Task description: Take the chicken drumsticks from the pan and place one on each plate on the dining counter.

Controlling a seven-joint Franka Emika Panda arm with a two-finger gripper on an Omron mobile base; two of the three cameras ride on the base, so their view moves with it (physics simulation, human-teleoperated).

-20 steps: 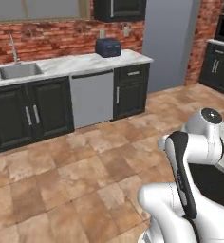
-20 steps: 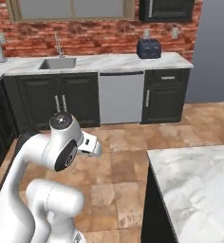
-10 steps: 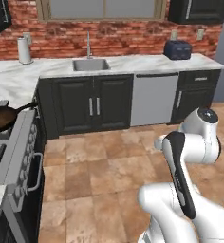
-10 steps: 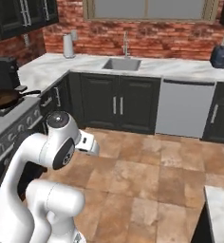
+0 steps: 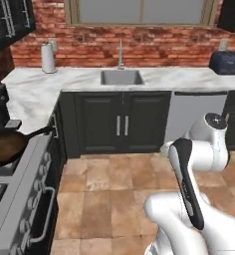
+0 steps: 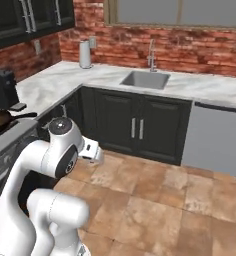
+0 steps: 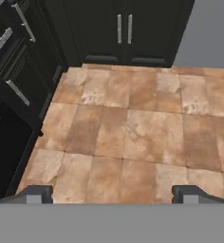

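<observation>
Black pan [image 5: 2,148], brownish inside. Red-brown brick wall [image 5: 154,47]. White grey-veined marble worktop [image 5: 50,87]. Black cabinet doors [image 5: 122,122], silver handles. Grey steel sink [image 5: 121,77]. Terracotta mottled floor tiles [image 7: 133,128]. Dark blue toaster [image 5: 227,63]. White paper-towel roll [image 5: 48,58].

Below my claw [image 7: 112,193] lies the bare tiled floor [image 7: 133,123], running ahead to the dark cabinet fronts. Beyond those, the marble worktop [image 5: 89,87] wraps the corner: a sink [image 5: 121,77] is sunk into it ahead, a paper towel roll [image 5: 48,57] stands to the left of that, and a toaster [image 5: 227,63] sits far right. Off to the claw's left, the stove [image 5: 10,184] carries the pan [image 5: 5,147].
</observation>
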